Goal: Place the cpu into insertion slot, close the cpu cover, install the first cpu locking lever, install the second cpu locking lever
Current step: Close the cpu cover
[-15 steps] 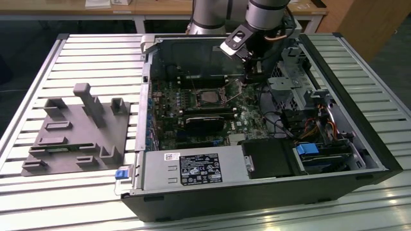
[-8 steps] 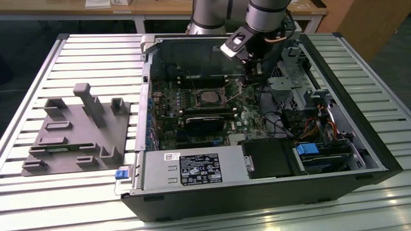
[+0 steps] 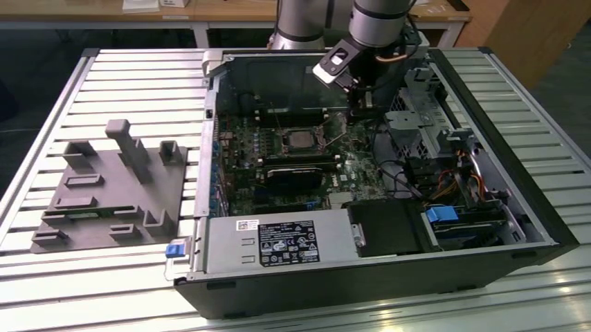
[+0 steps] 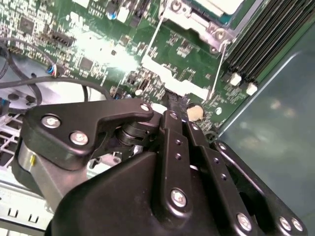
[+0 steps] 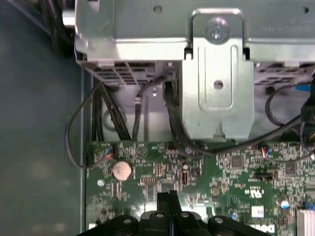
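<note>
In the exterior view the cpu (image 3: 297,138), a grey square, lies in the insertion slot (image 3: 278,143) in the middle of the green board. My gripper (image 3: 359,112) hangs to the exterior view's right of the slot, low over the board, with its black fingers (image 5: 166,202) shut together and nothing seen between them. In the second wrist view the gripper (image 4: 173,101) points at the board a short way from the silvery cpu cover (image 4: 189,22), which frames the pale cpu (image 4: 221,4). Two thin wire levers (image 4: 156,37) (image 4: 220,69) run out from the cover's corners.
A metal drive cage (image 5: 216,73) with black cables (image 5: 174,123) stands just past the board edge. A coin battery (image 5: 122,170) sits near the fingertips. Memory slots (image 4: 251,54) run beside the socket. A grey fixture block (image 3: 111,187) stands on the slatted table outside the case.
</note>
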`<state>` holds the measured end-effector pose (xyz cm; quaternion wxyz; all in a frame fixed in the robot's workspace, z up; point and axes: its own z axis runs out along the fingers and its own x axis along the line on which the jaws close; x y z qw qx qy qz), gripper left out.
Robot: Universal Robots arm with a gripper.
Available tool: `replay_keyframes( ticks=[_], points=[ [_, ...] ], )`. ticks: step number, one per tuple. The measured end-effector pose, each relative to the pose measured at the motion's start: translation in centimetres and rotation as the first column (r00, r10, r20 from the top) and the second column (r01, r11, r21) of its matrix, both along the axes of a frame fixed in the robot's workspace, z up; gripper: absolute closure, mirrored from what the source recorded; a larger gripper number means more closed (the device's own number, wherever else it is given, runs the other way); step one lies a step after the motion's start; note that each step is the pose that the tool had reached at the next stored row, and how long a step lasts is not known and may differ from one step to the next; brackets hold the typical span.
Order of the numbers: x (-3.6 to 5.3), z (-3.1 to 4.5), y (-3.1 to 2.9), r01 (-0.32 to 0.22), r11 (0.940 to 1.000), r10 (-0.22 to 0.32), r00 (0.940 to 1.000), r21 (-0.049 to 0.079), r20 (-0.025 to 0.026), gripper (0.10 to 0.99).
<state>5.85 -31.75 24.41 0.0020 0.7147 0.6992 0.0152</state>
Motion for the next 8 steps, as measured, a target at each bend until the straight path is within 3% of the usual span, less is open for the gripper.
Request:
replay_keyframes(
  ticks=[8],
  points=[
    [-2.12, 0.0, 0.0, 0.0, 1.0, 0.0, 1.0, 0.0, 0.0, 0.98]
  ],
)
